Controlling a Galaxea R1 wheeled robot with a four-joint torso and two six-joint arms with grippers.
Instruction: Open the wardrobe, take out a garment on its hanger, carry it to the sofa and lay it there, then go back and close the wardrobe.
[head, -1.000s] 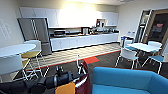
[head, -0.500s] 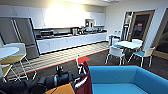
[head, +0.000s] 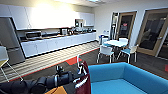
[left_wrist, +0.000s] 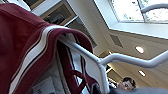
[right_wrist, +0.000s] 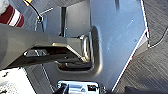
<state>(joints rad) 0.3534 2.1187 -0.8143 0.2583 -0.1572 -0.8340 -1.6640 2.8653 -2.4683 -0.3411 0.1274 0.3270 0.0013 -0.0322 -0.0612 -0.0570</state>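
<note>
- My left arm (head: 47, 81) comes in low from the left of the head view, dark and jointed, reaching toward the sofa.
- My left gripper (head: 79, 75) is at the arm's end, just beside the sofa's near arm. The hanger (head: 79, 65) rises from it as a thin white line.
- Fingers, left: I cannot see them plainly. The hanger stands at the gripper and the jacket hangs from it clear of the floor, so I report them clamped on the hanger.
- The jacket (head: 84, 81), maroon with white striped trim, hangs below the gripper, touching or just short of the sofa's edge; I cannot tell which.
- Left wrist view: the jacket (left_wrist: 27, 45) drapes over the white hanger bar (left_wrist: 82, 53), striped trim along its edge. Ceiling lights above. A person's head shows at the frame's lower edge.
- The sofa (head: 125, 80), bright blue, lies directly ahead and to the right, its seat bare.
- Right wrist view: grey robot bodywork, a strip of dark floor, and a bit of red-and-white striped cuff (right_wrist: 12, 16) at one corner.
- Fingers, right: I cannot tell their state.
- Surroundings: a white table (head: 115, 43) with white chairs beyond the sofa, a kitchen counter (head: 57, 41) with white cabinets along the far wall, a fridge (head: 8, 40) at left, wooden doors (head: 152, 32) at right.
</note>
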